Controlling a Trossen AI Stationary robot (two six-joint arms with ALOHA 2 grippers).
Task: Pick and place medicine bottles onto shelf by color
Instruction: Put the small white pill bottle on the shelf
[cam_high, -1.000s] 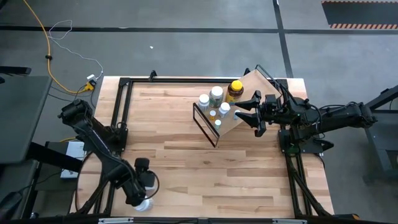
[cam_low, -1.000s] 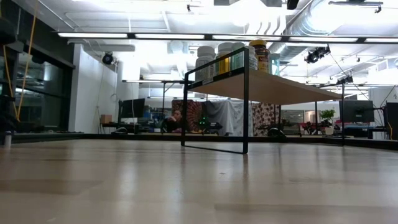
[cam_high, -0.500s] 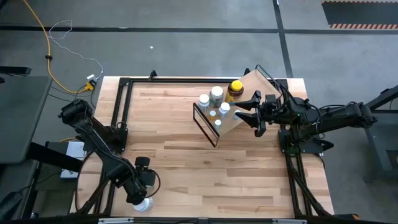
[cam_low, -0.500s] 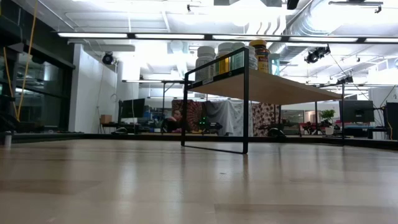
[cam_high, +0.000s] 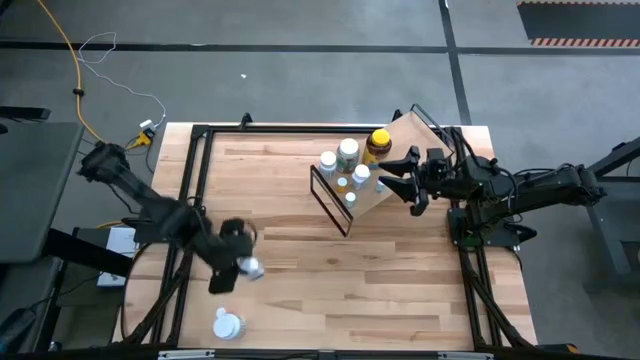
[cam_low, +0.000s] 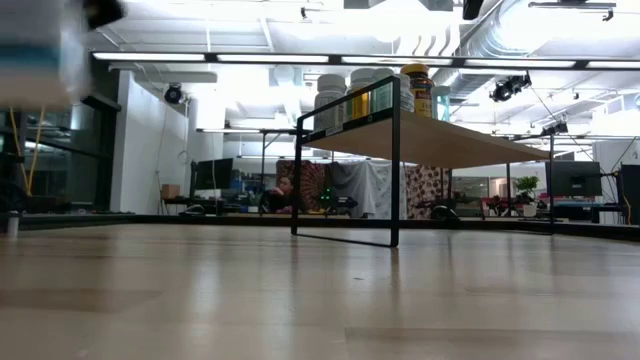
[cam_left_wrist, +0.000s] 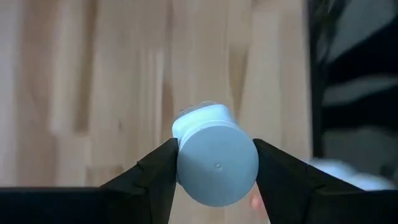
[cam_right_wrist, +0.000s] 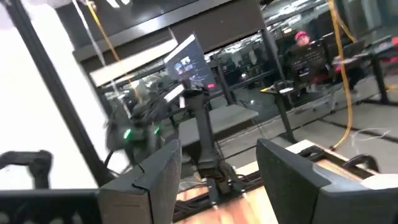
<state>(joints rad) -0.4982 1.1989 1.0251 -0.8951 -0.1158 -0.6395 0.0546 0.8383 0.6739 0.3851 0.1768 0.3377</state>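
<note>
A small white bottle (cam_left_wrist: 216, 163) is being pinched between the two dark fingers of the left gripper (cam_high: 243, 266), cap end toward the wrist camera, over the near-left part of the table (cam_high: 300, 260). The bottle is judged light, rigid plastic, round and smooth, so some slipperiness is to be expected; the hold taken across the body just behind the cap looks sound, with a finger pressed on either side of the curve. A squeeze hard enough to dent it is probably not needed, and a tilt at release could set it rolling. A second white bottle (cam_high: 227, 325) is seen nearer the table's front edge, apart from the gripper and still to be collected. The table is butcher-block wood, pale planks with visible grain, framed by black metal rails. Farther across, the shelf (cam_high: 385, 190) is set at an angle, a light-wood board carried on thin black wire ends; in the low view its board (cam_low: 440, 140) stands raised on the frame. Several white-capped bottles (cam_high: 347, 152) are grouped on it, and an amber bottle with a yellow cap (cam_high: 378, 142) stands at the far side of the group, so a white bottle would likely belong beside the white ones. The right gripper (cam_high: 397, 178) is held just beside the shelf's edge, fingers spread and holding nothing.
</note>
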